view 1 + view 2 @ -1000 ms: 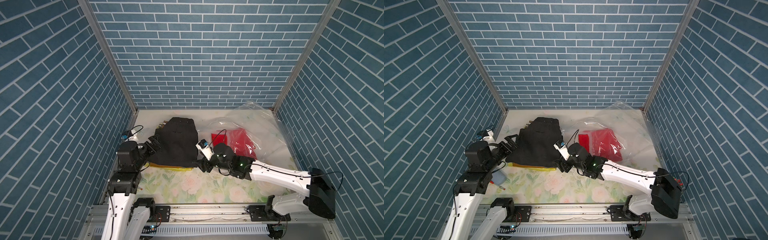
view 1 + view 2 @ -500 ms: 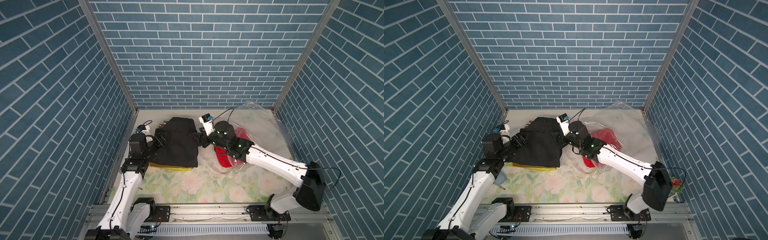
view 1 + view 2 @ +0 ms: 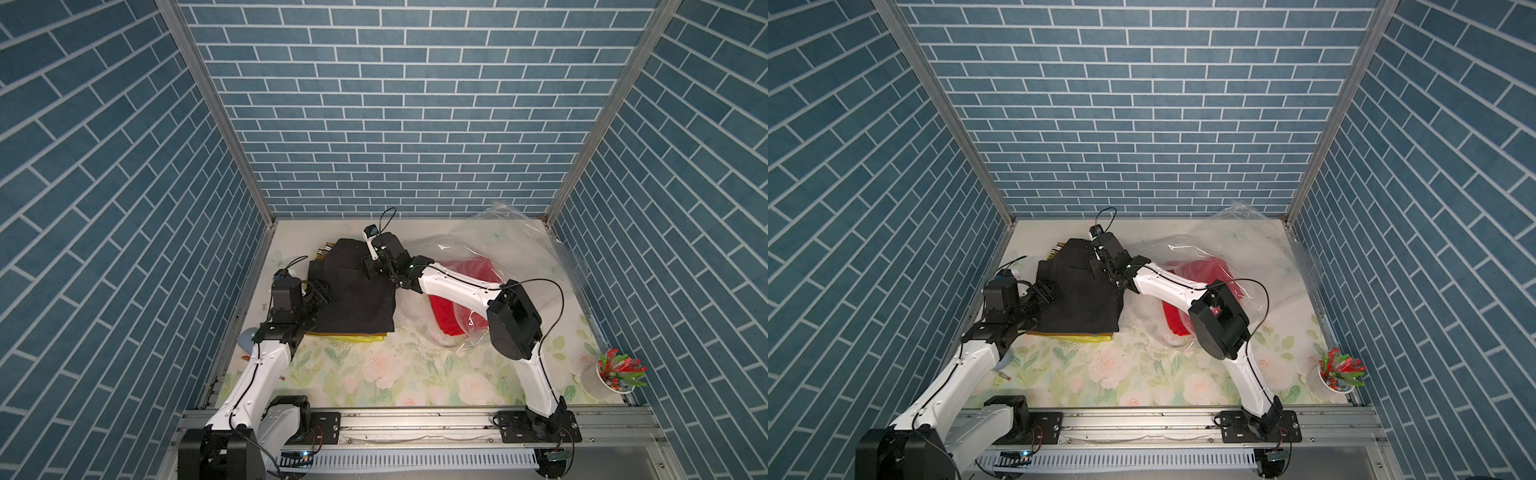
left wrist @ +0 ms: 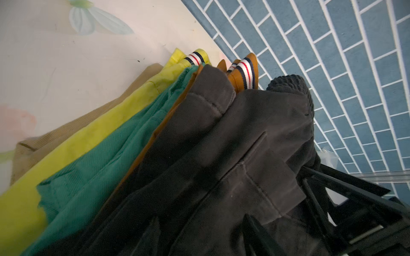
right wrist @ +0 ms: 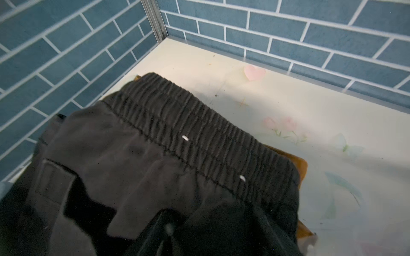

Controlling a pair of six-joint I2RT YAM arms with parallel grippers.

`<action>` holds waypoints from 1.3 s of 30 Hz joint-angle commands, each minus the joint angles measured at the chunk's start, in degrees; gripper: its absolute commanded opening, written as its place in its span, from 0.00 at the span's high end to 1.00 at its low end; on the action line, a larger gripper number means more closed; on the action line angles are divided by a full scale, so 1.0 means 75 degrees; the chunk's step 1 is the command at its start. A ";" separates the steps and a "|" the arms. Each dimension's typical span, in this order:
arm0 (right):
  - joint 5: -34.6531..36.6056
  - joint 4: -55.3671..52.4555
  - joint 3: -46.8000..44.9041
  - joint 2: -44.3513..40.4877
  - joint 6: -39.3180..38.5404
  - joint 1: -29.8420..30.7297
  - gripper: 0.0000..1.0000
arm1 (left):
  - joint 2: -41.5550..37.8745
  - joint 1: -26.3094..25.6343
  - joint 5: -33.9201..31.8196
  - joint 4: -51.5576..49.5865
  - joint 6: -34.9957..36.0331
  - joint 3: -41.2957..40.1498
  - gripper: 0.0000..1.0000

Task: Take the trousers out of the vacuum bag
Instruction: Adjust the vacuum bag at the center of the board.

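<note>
Your trousers stack (image 3: 353, 291), black pair (image 4: 244, 155) on top with mustard, green, lime and khaki under it, lies out on the table (image 3: 374, 374). It sits between the left gripper (image 3: 319, 292) at its side edge and the right gripper (image 3: 370, 269) near its waistband end. Both sit at the black cloth, but I can't tell whether either is clamped on it or just resting. What's left, I'd say: the red pair (image 3: 478, 268) is inside the vacuum bag (image 3: 519, 232), behind the right gripper, under its arm; it looks like the last one.
</note>
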 commanded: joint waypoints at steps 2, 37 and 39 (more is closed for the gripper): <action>0.0532 -0.0766 0.0820 0.0864 -0.0285 0.0194 0.36 | 0.0149 0.0098 -0.0450 -0.0280 -0.0020 -0.0214 0.31; 0.1962 -0.1110 -0.6391 -0.8119 0.0286 0.0343 0.31 | -0.0784 -0.3867 -0.0213 -0.0206 0.1003 0.1917 0.00; 0.2464 -0.1303 -0.6807 -0.8439 0.0614 0.0342 0.30 | -0.0621 -0.4452 -0.0591 -0.0050 0.0909 0.1781 0.01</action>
